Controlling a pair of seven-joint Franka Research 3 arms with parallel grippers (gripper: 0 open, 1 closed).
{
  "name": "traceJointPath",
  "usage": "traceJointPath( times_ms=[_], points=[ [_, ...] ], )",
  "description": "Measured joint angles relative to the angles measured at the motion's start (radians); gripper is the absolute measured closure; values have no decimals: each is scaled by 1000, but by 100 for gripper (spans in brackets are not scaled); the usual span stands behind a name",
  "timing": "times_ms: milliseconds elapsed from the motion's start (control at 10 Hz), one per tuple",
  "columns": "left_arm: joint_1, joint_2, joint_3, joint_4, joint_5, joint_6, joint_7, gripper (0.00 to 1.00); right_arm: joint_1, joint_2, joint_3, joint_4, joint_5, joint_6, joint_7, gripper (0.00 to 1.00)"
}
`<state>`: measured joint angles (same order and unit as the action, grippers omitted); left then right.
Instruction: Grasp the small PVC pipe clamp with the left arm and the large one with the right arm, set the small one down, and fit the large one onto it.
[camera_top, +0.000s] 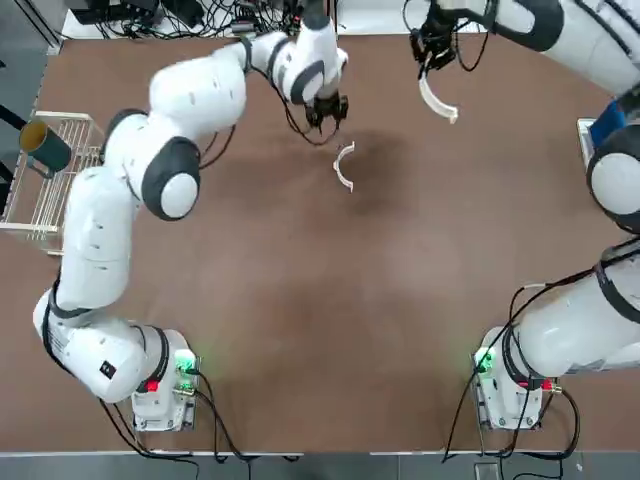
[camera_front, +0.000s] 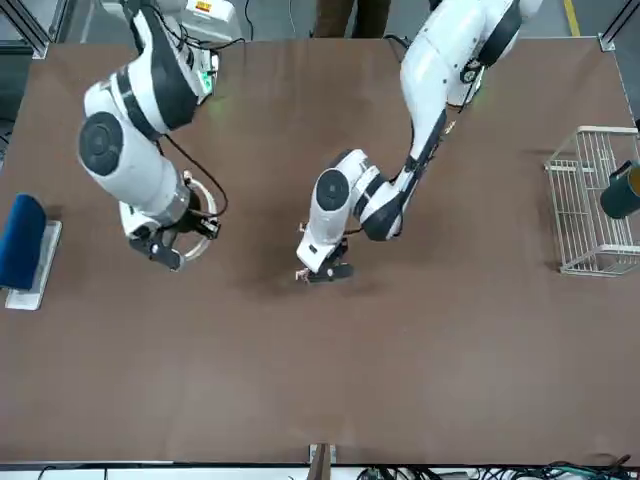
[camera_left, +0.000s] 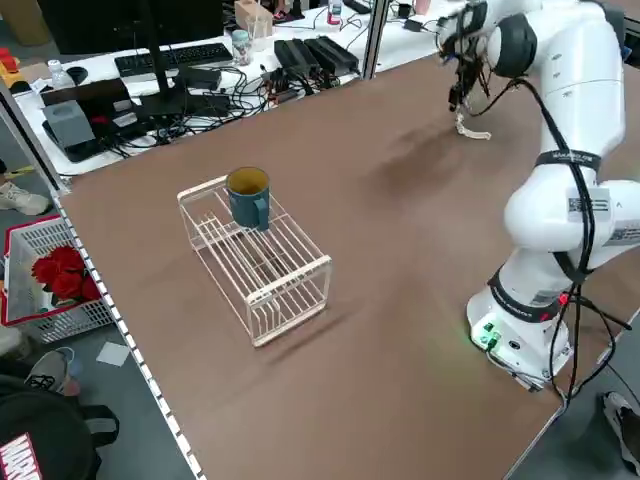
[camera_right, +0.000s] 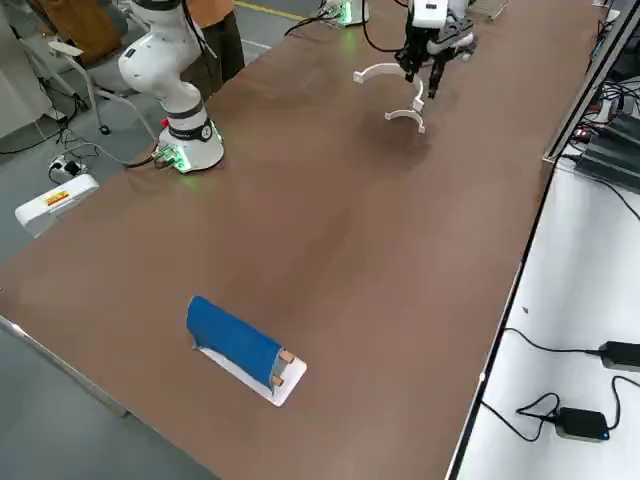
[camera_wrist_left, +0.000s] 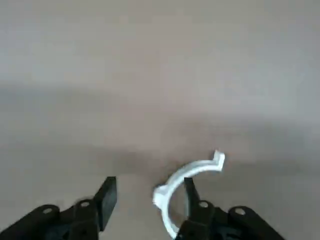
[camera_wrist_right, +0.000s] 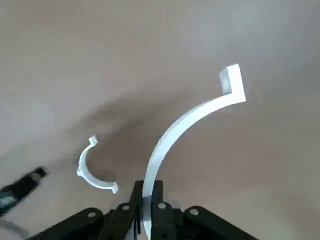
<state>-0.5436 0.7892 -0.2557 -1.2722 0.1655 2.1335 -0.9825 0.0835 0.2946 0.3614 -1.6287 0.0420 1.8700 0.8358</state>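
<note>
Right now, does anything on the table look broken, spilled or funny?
Nothing looks broken or spilled. The small clamp lies on the table beside the open left gripper. The right gripper holds the large clamp up in the air. A mug perches on a wire rack.

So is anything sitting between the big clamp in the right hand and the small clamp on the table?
Nothing visible. The large clamp, held in the right hand, has only bare table between it and the small clamp; the open left hand is beside it.
</note>
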Motion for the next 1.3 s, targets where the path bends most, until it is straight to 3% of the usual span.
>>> traceJointPath(
  times_ms=[200, 400, 600, 800, 1100, 1300],
  points=[
    [81, -127, 3, 1, 1, -113, 33, 28, 29, 72, 41, 13, -1, 94, 85, 91],
    [193, -216, 6, -2, 1, -227, 147, 18, 106, 168, 53, 28, -34, 213, 176, 91],
    [332, -281, 4, -5, -1, -307, 314, 15, 228, 318, 54, 152, -160, 263, 322, 91],
    [441, -339, 0, -8, -5, -384, 459, 15, 313, 449, 51, 265, -228, 265, 359, 91],
    [517, -440, 2, -12, -58, -496, 626, 14, 384, 578, 36, 367, -288, 268, 360, 91],
    [521, -532, 8, -24, -66, -574, 691, 12, 408, 631, 16, 399, -308, 293, 364, 91]
  ],
)
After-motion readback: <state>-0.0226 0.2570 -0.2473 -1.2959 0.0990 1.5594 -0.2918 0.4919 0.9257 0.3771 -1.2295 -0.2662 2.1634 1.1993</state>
